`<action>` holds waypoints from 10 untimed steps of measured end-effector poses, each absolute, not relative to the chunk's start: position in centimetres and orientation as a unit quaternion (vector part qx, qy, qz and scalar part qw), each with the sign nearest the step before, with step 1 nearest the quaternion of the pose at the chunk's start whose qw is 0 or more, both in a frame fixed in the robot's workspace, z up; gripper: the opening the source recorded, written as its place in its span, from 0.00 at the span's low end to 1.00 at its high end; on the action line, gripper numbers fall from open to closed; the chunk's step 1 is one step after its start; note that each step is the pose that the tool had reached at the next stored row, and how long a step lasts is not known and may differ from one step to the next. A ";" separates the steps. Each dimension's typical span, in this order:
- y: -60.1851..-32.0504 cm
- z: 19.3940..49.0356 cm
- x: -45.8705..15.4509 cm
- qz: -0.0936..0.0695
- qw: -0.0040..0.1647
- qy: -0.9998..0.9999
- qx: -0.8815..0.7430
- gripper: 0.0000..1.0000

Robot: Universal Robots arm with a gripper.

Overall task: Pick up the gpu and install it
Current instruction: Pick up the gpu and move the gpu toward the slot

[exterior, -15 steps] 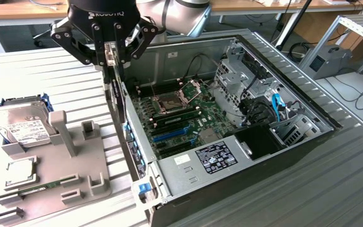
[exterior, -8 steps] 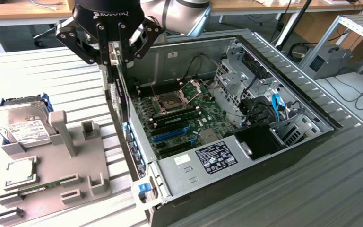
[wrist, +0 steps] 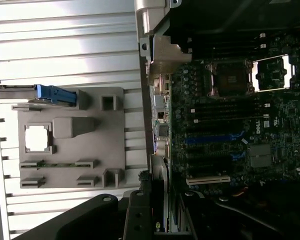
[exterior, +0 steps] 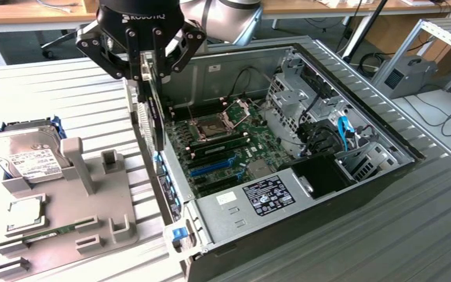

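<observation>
The arm comes down from above at the rear edge of the open computer case [exterior: 390, 154]. Its wrist is vertical and the black gripper [exterior: 145, 69] points straight down. The jaws are partly closed and clamp the top edge of the gpu [exterior: 153, 111]. The card hangs upright and is seen edge-on as a thin dark strip. It sits just beside the case's rear wall, above the side of the motherboard [exterior: 234, 150] nearest that wall. Its lower end appears to reach the level of the case rim, but whether it touches the board cannot be told.

In the wrist view the gripper [wrist: 149, 220] frames the card's narrow edge [wrist: 158, 200]. The motherboard [wrist: 225, 130] and its blue expansion slot [wrist: 210, 138] lie beyond it.

On the exterior view's left, well apart from the gripper, a grey parts holder [exterior: 77, 205] rests on the slatted table [exterior: 61, 88]. A silver hard drive [exterior: 23, 157] with a white label lies at the holder's far end.
</observation>
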State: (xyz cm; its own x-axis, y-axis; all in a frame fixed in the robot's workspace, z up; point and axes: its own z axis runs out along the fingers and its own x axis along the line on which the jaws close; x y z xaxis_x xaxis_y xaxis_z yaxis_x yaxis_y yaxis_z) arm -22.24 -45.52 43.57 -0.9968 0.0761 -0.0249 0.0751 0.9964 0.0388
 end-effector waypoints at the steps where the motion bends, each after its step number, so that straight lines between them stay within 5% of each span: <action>1: -45.5 43.6 -22.2 0.019 0.013 0.999 0.038 0.26; 10: -45.5 43.6 -21.2 0.019 0.013 0.999 0.038 0.26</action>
